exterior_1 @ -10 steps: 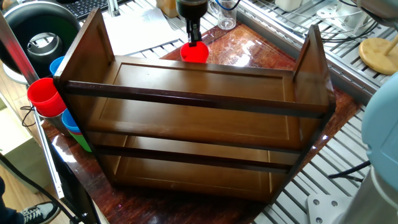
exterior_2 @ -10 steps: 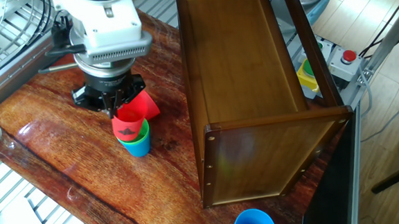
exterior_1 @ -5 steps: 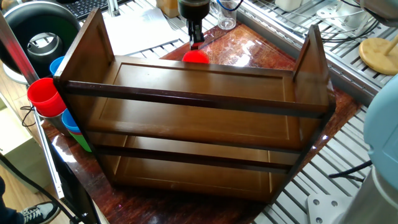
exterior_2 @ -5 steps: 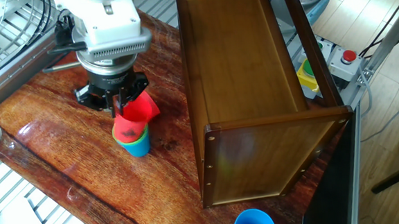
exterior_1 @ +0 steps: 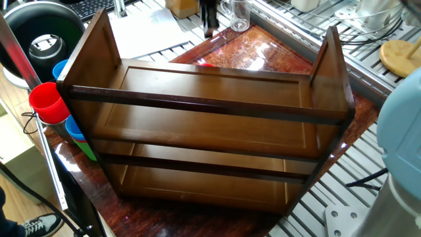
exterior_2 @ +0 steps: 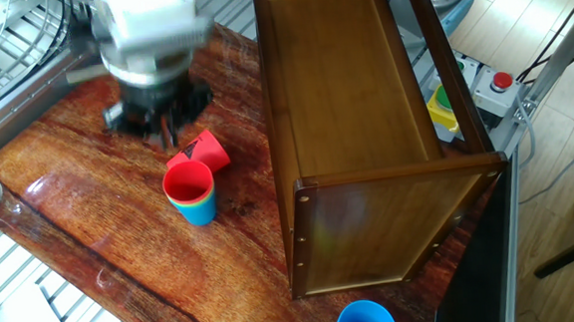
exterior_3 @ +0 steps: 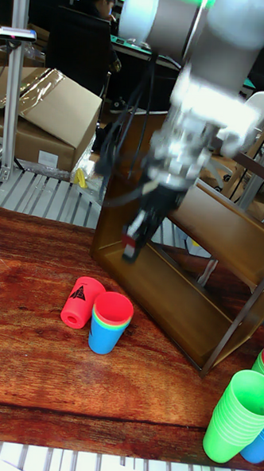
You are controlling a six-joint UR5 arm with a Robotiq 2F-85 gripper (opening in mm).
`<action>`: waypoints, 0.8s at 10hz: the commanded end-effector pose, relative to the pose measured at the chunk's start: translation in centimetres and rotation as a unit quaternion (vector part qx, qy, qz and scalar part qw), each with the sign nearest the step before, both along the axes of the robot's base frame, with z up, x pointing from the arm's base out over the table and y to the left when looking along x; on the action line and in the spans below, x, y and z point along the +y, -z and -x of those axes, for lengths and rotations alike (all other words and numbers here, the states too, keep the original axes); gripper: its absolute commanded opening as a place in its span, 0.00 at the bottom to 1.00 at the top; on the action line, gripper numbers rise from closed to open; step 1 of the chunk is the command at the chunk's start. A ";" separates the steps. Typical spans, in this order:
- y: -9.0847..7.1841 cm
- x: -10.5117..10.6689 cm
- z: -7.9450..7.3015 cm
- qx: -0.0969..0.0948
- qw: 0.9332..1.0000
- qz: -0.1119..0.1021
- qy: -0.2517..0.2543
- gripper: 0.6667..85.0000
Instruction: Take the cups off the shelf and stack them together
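the nested stack of cups [exterior_3: 110, 322], red on top, stands on the table [exterior_2: 92, 243] beside a red cup lying on its side [exterior_3: 80, 301], light, slick plastic best pinched at the rim, while the blurred gripper [exterior_3: 135, 240] above holds nothing, its opening unclear.

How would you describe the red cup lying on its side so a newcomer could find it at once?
Start at the big brown shelf and look to the bare wooden table beside it, where an upright stack of cups stands. Touching that stack lies the red cup, the only one tipped over, with a black mark on its side.
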State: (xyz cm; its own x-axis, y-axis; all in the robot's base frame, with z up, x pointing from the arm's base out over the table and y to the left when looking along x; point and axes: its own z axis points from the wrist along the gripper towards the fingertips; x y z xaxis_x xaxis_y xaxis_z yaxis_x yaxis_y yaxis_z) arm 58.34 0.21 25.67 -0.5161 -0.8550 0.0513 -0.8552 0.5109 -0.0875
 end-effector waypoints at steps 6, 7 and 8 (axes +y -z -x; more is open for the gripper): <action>-11.2 2.5 13.5 0.047 0.971 -0.038 0.230 0.01; -11.2 2.4 13.2 0.042 0.971 -0.037 0.231 0.01; -11.2 2.3 13.0 0.037 0.971 -0.036 0.234 0.01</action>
